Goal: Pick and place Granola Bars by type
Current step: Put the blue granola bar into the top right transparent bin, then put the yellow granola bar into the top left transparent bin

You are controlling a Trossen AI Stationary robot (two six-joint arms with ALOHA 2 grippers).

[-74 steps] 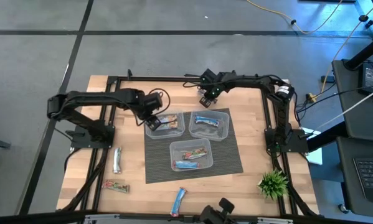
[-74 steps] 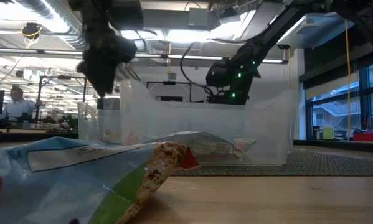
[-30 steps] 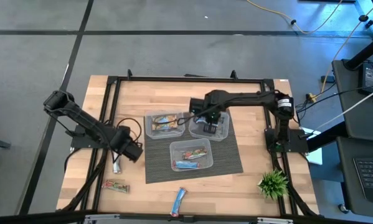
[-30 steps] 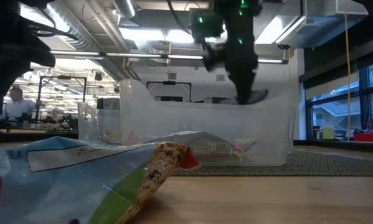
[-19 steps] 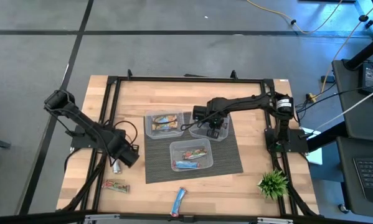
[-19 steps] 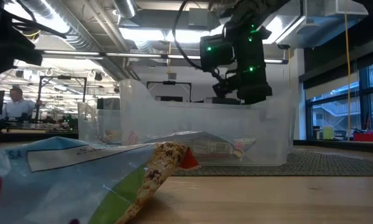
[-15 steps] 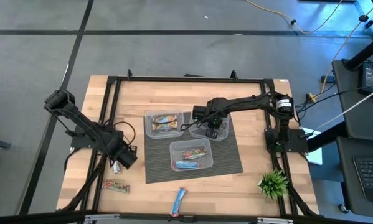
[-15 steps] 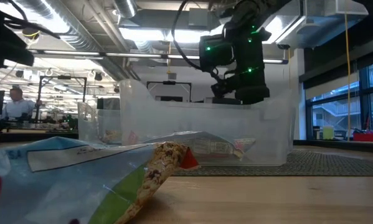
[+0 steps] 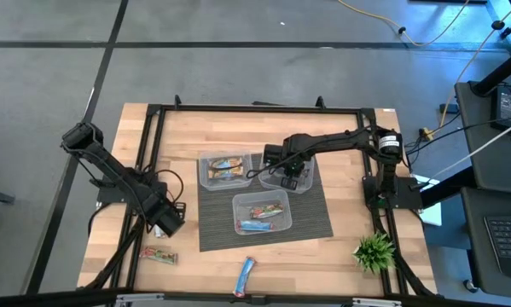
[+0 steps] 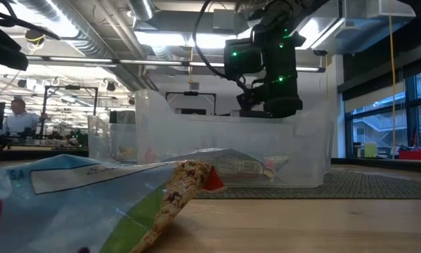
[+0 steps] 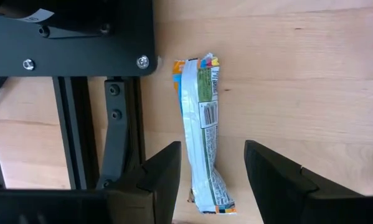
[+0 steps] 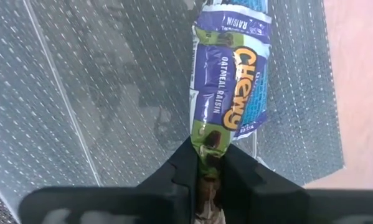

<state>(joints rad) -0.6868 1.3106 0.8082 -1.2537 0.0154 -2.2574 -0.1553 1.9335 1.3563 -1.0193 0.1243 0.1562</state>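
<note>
A silver-white granola bar (image 11: 202,134) lies flat on the bare wood by the left frame rail. My left gripper (image 11: 211,177) is open above it, one finger on each side, touching nothing; in the high view the left gripper (image 9: 164,222) hides part of the bar. My right gripper (image 12: 210,167) is shut on a purple-and-green bar (image 12: 233,81) over the far right tub (image 9: 306,158). The right gripper (image 10: 272,98) shows behind the near tub in the low view. Other bars lie in the far left tub (image 9: 223,170) and the near tub (image 9: 261,211). My right gripper pinches the purple-and-green bar by its crimped end (image 12: 210,144) between the two fingers, coming from above. The bar stretches away from the fingers, lengthwise in line with them, over the tub's floor. Whether its other end (image 12: 236,18) rests on the floor, I cannot tell.
The three clear tubs stand on a grey mat (image 9: 315,217). A green-red bar (image 9: 159,253) and a blue bar (image 9: 245,275) lie on the wood near the table's near edge; the blue bar fills the low view's foreground. A potted plant (image 9: 374,251) stands at the near right corner.
My left gripper has moved toward the table's near edge and now stands over the silver bar. My right gripper has turned and moved in over the far right tub, then kept still for the last half second.
</note>
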